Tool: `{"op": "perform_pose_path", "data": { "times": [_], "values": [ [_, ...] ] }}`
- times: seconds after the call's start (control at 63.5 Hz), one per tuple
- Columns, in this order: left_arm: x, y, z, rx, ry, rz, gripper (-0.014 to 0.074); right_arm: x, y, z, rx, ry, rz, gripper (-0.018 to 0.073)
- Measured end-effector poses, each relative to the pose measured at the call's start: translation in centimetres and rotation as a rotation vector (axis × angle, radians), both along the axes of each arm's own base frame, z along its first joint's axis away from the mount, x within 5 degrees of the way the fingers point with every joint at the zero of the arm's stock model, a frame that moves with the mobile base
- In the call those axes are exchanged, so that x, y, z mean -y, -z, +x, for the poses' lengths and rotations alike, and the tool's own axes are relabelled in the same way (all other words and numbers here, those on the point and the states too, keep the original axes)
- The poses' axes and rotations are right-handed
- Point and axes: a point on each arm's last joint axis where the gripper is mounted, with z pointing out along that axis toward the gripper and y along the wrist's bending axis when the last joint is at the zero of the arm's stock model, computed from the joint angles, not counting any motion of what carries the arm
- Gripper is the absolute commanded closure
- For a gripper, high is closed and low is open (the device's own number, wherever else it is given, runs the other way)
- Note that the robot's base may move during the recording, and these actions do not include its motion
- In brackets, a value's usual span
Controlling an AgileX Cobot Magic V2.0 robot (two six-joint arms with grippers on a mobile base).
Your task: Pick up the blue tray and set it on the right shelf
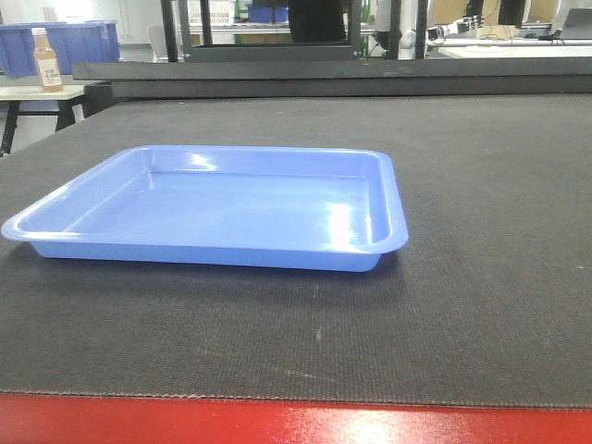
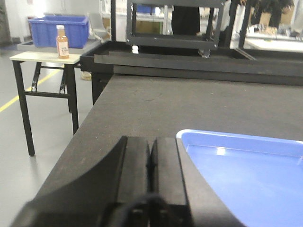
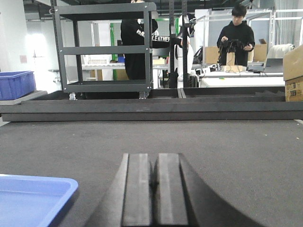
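Note:
The blue tray (image 1: 213,208) lies flat and empty on the dark fabric-topped table (image 1: 490,231). In the left wrist view my left gripper (image 2: 150,142) is shut with nothing in it, just left of the tray's (image 2: 246,175) near corner. In the right wrist view my right gripper (image 3: 154,158) is also shut and empty, to the right of the tray's (image 3: 33,198) corner with a strip of table between them. Neither gripper shows in the front view. The right shelf is out of view.
The table has a red front edge (image 1: 296,424) and a raised black rail (image 1: 333,79) along its back. A dark metal cart (image 3: 104,47) stands behind it. To the left, a small side table (image 2: 42,59) holds a bottle (image 2: 62,41), with a dark-blue bin (image 2: 59,29) behind it. People stand at the back.

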Motion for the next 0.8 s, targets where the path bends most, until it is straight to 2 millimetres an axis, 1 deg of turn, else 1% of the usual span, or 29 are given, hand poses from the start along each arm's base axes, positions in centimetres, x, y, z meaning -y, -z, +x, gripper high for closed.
{"op": "perform_pose_path", "data": {
  "times": [0.016, 0.063, 0.11, 0.173, 0.205, 0.236, 0.315, 0.441, 0.519, 0.567, 0.582, 0.629, 0.661, 0.677, 0.74, 0.803],
  "values": [
    [0.0, -0.8, 0.0, 0.002, 0.002, 0.001, 0.0554, 0.0, -0.3, 0.2, -0.016, -0.001, 0.0, 0.0295],
    [0.1, -2.4, 0.3, -0.035, 0.008, 0.006, 0.0489, 0.0, -1.5, 0.5, -0.038, -0.004, 0.0, 0.0201],
    [0.2, -3.7, 1.0, -0.092, 0.016, 0.01, 0.04, 0.0, -2.5, 1.2, -0.071, -0.007, 0.008, 0.0102],
    [0.3, -4.8, 2.2, -0.171, 0.03, 0.017, 0.0302, 0.0, -3.2, 2.6, -0.131, -0.008, 0.004, 0.0006],
    [0.4, -5.1, 2.9, -0.208, 0.044, 0.022, 0.0252, 0.0, -3.4, 3.3, -0.163, -0.011, 0.005, -0.0028],
    [0.6, -5.3, 3.5, -0.246, 0.063, 0.028, 0.0222, 0.0, -3.4, 4.1, -0.199, -0.023, 0.005, -0.0052],
    [1.2, -5.6, 5.1, -0.325, 0.118, 0.051, 0.02, -0.5, -3.6, 5.9, -0.275, -0.075, 0.0, -0.0065],
    [2.4, -5.9, 8.0, -0.417, 0.187, 0.076, 0.0195, -2.3, -5.3, 8.4, -0.362, -0.215, -0.008, -0.0065],
    [3.1, -6.2, 9.9, -0.465, 0.211, 0.088, 0.0195, -4.1, -6.6, 10.2, -0.424, -0.323, -0.014, -0.0064],
    [3.4, -6.5, 11.0, -0.496, 0.217, 0.094, 0.0195, -5.6, -7.6, 11.3, -0.462, -0.393, -0.028, -0.0064],
    [3.5, -6.5, 11.5, -0.514, 0.219, 0.097, 0.0195, -6.1, -7.6, 11.9, -0.493, -0.41, -0.034, -0.0064],
    [3.8, -6.6, 12.8, -0.561, 0.225, 0.114, 0.0195, -7.6, -8.4, 13.1, -0.536, -0.469, -0.053, -0.0064],
    [3.9, -6.8, 13.5, -0.591, 0.23, 0.124, 0.0195, -8.6, -8.3, 14.1, -0.586, -0.493, -0.067, -0.0064],
    [4.1, -6.7, 14.1, -0.615, 0.231, 0.132, 0.0195, -9.1, -8.7, 14.5, -0.594, -0.509, -0.074, -0.0064],
    [4.4, -6.7, 15.8, -0.683, 0.234, 0.152, 0.0195, -11.0, -8.3, 16.7, -0.7, -0.541, -0.107, -0.0064],
    [4.7, -6.1, 17.9, -0.751, 0.234, 0.178, 0.0195, -12.5, -7.9, 18.8, -0.798, -0.556, -0.127, -0.0064]
  ]
}}
